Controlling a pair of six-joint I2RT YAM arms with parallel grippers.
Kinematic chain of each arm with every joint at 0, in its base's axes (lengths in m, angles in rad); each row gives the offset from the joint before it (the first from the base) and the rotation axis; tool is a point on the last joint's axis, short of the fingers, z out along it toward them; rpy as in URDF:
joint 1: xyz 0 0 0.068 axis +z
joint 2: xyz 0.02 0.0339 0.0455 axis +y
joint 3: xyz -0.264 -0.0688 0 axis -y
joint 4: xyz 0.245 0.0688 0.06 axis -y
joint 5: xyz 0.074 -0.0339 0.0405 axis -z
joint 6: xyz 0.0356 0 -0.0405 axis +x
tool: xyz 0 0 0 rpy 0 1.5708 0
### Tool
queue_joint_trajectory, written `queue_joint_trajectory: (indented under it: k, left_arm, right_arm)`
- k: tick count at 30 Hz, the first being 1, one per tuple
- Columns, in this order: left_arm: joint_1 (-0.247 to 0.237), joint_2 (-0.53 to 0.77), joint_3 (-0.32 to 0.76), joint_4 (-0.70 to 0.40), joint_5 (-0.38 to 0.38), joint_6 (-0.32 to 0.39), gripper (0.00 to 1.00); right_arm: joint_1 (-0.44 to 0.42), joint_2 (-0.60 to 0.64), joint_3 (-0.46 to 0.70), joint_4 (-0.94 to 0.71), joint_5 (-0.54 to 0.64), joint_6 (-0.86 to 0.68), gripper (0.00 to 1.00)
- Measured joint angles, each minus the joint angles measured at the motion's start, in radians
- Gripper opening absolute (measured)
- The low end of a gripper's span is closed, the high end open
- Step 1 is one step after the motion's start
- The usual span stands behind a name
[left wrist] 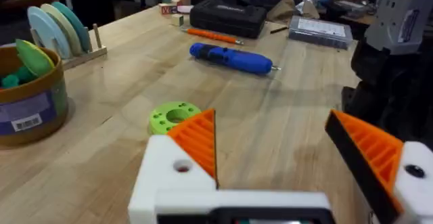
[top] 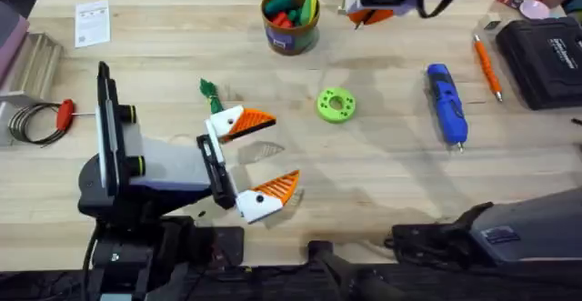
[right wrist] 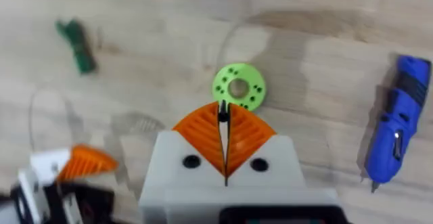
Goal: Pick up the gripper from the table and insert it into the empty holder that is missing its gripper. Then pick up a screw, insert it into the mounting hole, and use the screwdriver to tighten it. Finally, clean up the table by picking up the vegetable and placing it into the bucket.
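My right gripper (right wrist: 222, 109) hangs high above the green disc (right wrist: 238, 86), shut on a small dark piece, seemingly a screw. It shows large and blurred at the overhead view's top (top: 368, 12). My left gripper (top: 273, 155) rests low and open, both white fingers orange-tipped; one finger (left wrist: 181, 166) has an open mounting hole. The blue screwdriver (top: 447, 104) lies right of the disc. The dark-green vegetable (top: 210, 95) lies just beyond the left gripper. The bucket (top: 291, 24) stands at the back. The loose gripper is already in its holder, on my left gripper.
A black case (top: 546, 60) and a thin orange tool (top: 486, 65) lie at the back right. A red-handled tool (top: 64, 112) with coiled wire sits at the left edge, with a paper card (top: 93, 21) behind it. A plate rack (left wrist: 61, 28) stands beside the bucket.
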Motion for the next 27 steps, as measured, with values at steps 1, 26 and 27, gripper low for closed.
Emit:
queue_joint_trajectory:
  k: [1,26,27]
  left_arm:
    - [0.0,0.0,0.0,0.0,0.0,0.0,0.985]
    - [0.0,0.0,0.0,0.0,0.0,0.0,0.985]
    - [0.0,0.0,0.0,0.0,0.0,0.0,0.985]
  right_arm:
    - [0.003,0.0,0.013,-0.013,-0.033,-0.052,0.006]
    - [0.197,0.0,0.026,0.028,-0.292,-0.711,0.006]
    - [0.212,0.0,0.026,0.04,-0.292,-0.715,0.006]
